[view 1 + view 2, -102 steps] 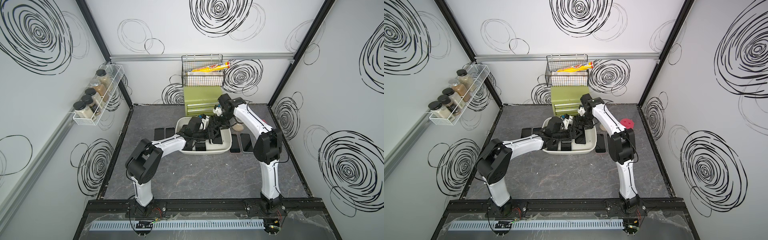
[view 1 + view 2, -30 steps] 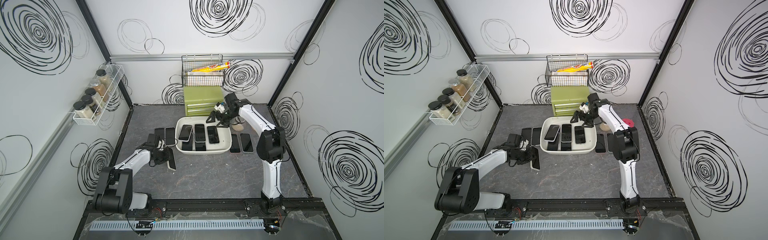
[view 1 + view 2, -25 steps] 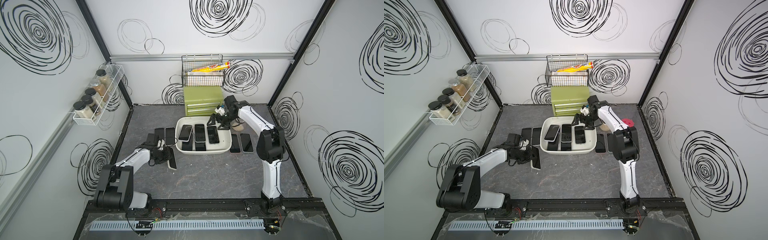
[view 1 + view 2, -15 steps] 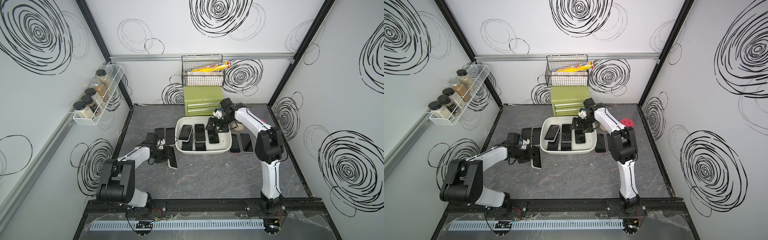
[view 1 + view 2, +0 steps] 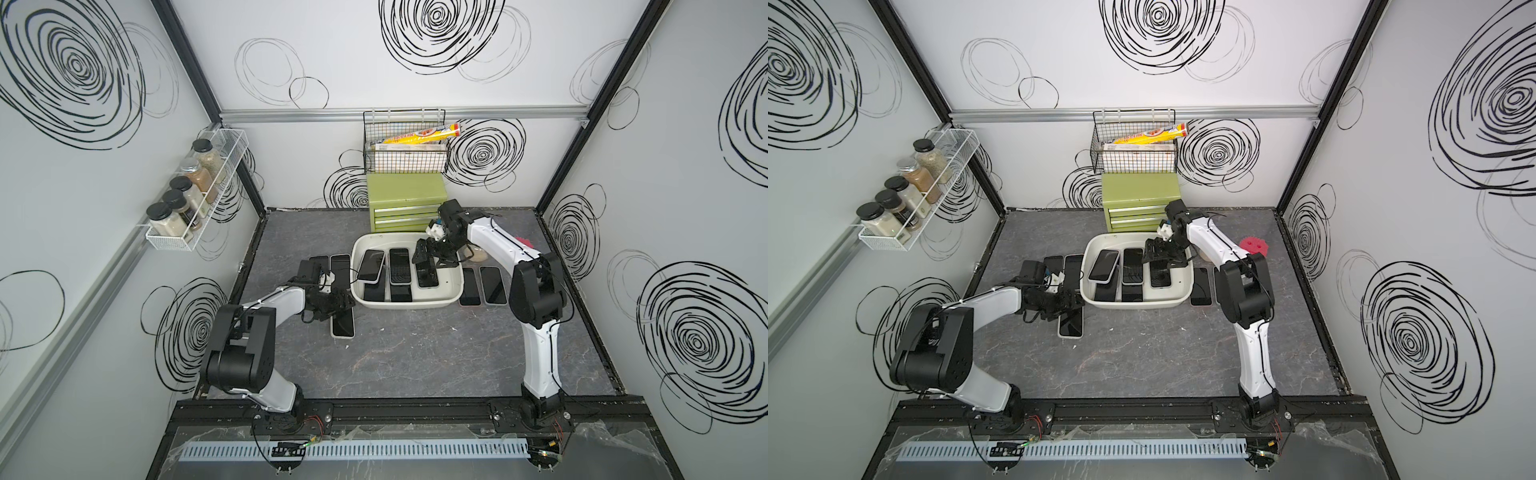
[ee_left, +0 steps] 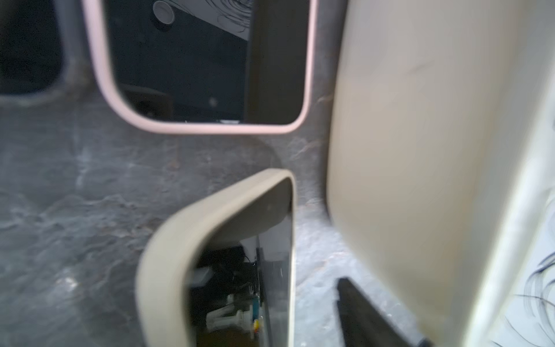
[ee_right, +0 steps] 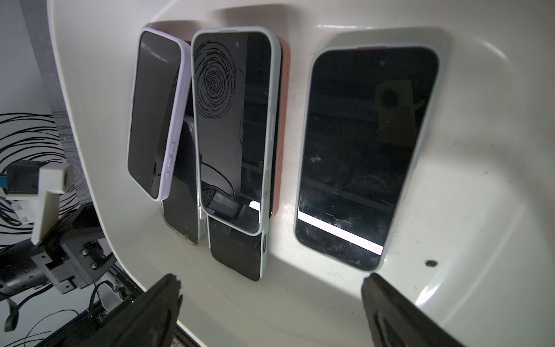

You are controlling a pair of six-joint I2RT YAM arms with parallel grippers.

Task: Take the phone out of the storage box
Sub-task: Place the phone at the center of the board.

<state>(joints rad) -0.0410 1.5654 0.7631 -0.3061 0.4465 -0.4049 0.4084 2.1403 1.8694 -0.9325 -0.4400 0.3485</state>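
The off-white storage box (image 5: 415, 306) sits mid-table and holds several phones face up. A phone in a pale case (image 7: 360, 150) lies alone on one side of the box floor (image 7: 450, 210). Beside it lie a green-cased phone (image 7: 234, 120) and a lilac-cased one (image 7: 156, 114), stacked on others. My right gripper (image 5: 428, 255) hovers open over the single phone, nothing between its fingers (image 7: 168, 300). My left gripper (image 5: 340, 305) is low, left of the box, open over a beige-cased phone (image 5: 343, 326) tilted on the table. One left finger (image 6: 375, 315) stands apart from that phone's edge (image 6: 216, 234).
Three phones (image 5: 340, 266) lie left of the box and two (image 5: 492, 284) to its right. A green drawer chest (image 5: 405, 201) stands behind the box under a black wire basket (image 5: 405, 153). A spice rack (image 5: 191, 199) hangs on the left wall. A red disc (image 5: 1254, 245) lies at back right.
My left gripper has opened and let go of the beige-cased phone on the table. My right gripper has moved lower over the box's phones.
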